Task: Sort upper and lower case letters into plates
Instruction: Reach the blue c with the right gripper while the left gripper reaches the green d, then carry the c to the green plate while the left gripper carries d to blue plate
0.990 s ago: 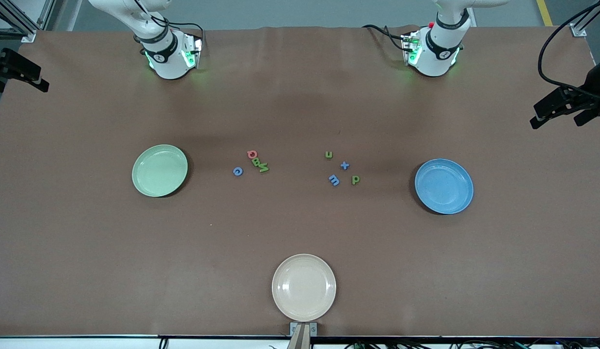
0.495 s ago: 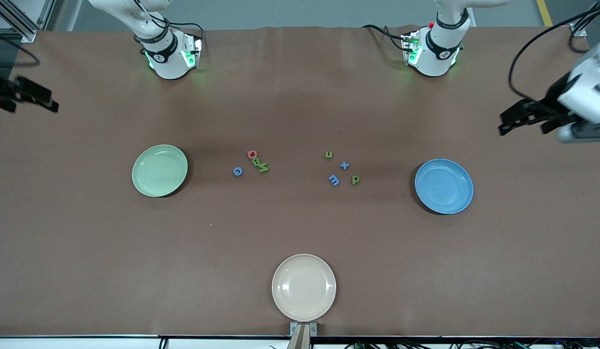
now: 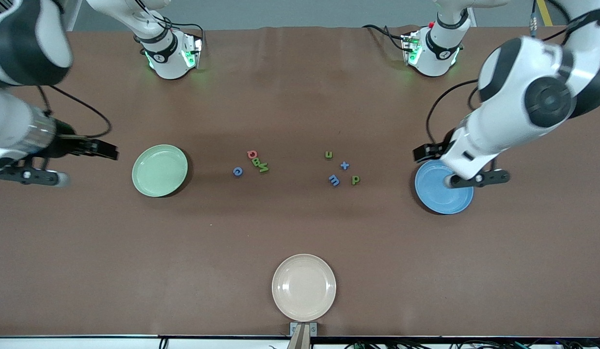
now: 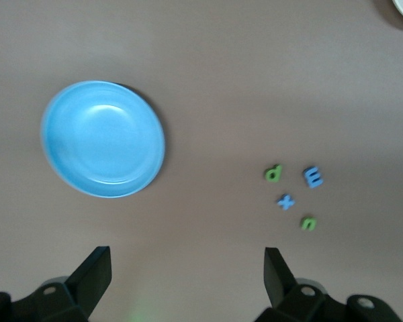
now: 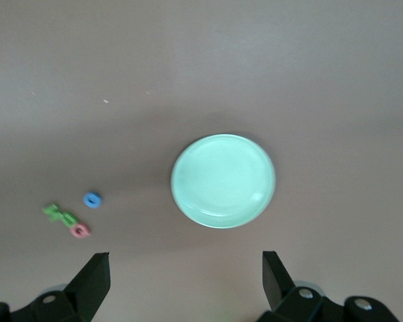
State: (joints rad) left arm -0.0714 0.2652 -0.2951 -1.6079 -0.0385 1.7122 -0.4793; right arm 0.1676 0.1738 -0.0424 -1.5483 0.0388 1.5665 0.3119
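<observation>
Table (image 3: 300, 97): brown cover, arm bases along its 12 o'clock edge in the front view.

Green plate (image 3: 159, 170) (image 5: 223, 181): at 9 o'clock from the table's middle, holding nothing.

Blue plate (image 3: 443, 194) (image 4: 103, 139): at 3 o'clock, holding nothing.

Beige plate (image 3: 304, 287): at 6 o'clock, by the table edge.

Letters, first cluster (image 3: 252, 162) (image 5: 70, 218): one red, one blue, two green, on the table between the middle and the green plate.

Letters, second cluster (image 3: 341, 168) (image 4: 292, 196): two green, two blue, between the middle and the blue plate.

Left gripper (image 3: 422, 152) (image 4: 188, 275): fingers spread apart, holding nothing, over the blue plate's rim.

Right gripper (image 3: 108, 151) (image 5: 186, 276): fingers spread apart, holding nothing, over bare table beside the green plate.
</observation>
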